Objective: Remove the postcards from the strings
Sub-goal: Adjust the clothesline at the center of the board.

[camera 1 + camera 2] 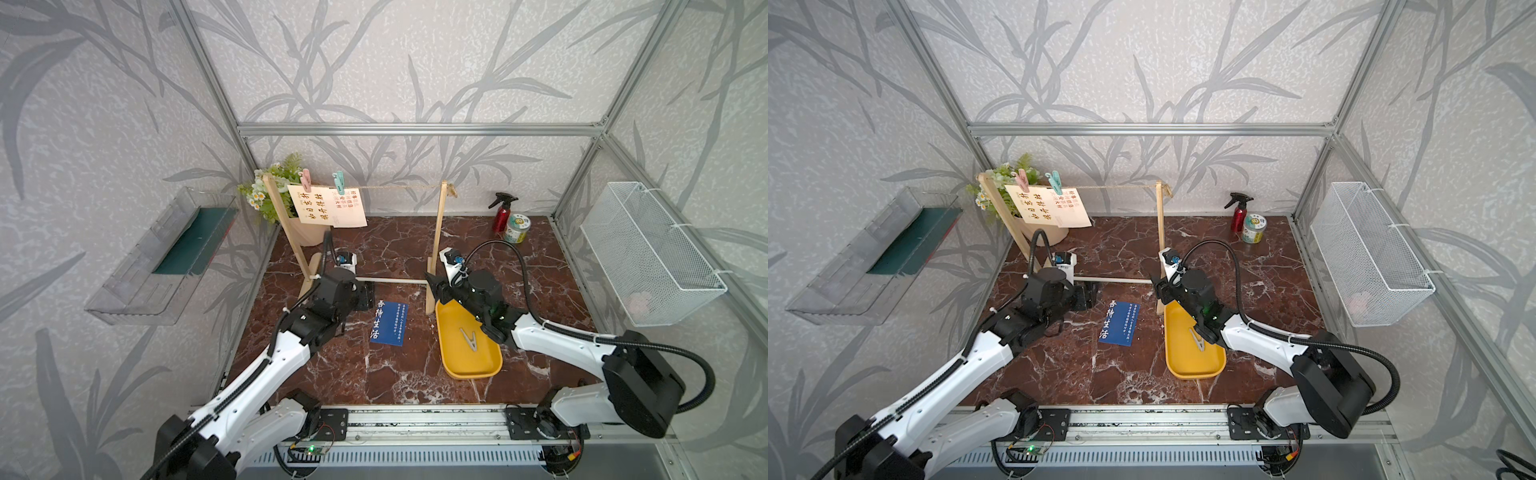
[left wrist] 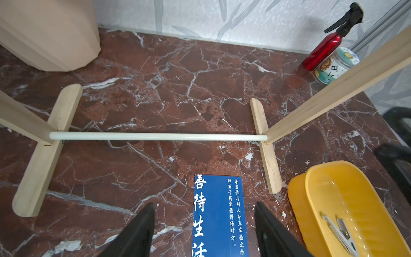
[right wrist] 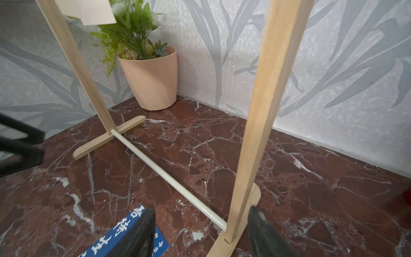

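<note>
We see the marbled surface (image 1: 374,374) carrying a wooden rack (image 1: 438,232) near the back wall. Its two posts hold the twine (image 1: 399,188) taut and high, so that cards can hang free of the surface. The yellow tray (image 1: 473,375) lies just in front of the rack's right foot. We judge it is there to collect pegs, since one grey peg (image 1: 469,341) already lies in it.

The blue postcard (image 1: 388,323) lies flat on the surface between the two arms and beside the tray, off the twine. The cream postcard (image 1: 309,208) and the pink-white postcard (image 1: 351,208) hang overlapping at the twine's left end. Each is pinned by its top edge, the cream one by a pink peg (image 1: 306,179) and the other by a teal peg (image 1: 339,183).

The left claw (image 2: 204,204) hangs low with its fingers spread wide and gripping nothing. The blue postcard lies below and between them, touching neither as far as we can tell. The right claw (image 3: 201,209) is likewise spread and empty, just before the base of the rack's right post. The two hanging postcards are well above and beyond the left claw, and farther still from the right claw.
</note>
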`<act>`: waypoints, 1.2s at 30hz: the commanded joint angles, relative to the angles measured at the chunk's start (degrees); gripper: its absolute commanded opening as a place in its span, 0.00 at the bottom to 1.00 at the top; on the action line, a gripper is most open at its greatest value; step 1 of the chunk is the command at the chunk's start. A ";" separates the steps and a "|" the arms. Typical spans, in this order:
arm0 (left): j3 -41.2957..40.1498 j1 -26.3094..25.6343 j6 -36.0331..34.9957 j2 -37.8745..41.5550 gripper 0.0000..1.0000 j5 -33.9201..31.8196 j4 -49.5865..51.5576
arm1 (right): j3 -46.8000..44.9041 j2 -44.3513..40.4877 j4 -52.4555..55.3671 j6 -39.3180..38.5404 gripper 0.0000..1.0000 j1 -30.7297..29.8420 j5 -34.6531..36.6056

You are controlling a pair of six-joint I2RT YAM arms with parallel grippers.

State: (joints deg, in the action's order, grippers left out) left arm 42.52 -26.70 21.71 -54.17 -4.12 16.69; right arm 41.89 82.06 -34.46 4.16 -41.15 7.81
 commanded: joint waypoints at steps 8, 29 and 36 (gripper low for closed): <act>-2.62 5.25 -1.39 1.53 0.74 3.59 -17.56 | 5.00 8.80 -16.76 -1.23 0.67 0.36 13.39; -8.25 10.73 -0.64 3.61 0.74 9.31 -32.10 | 6.50 4.90 -10.29 -3.87 0.62 7.11 14.69; -8.63 13.58 0.32 -1.19 0.74 17.20 -43.45 | 5.88 2.45 -8.75 -2.29 0.62 9.28 11.47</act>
State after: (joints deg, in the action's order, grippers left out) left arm 34.02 -14.20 21.04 -53.80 8.16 -19.03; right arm 46.33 86.67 -43.33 1.76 -32.45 19.84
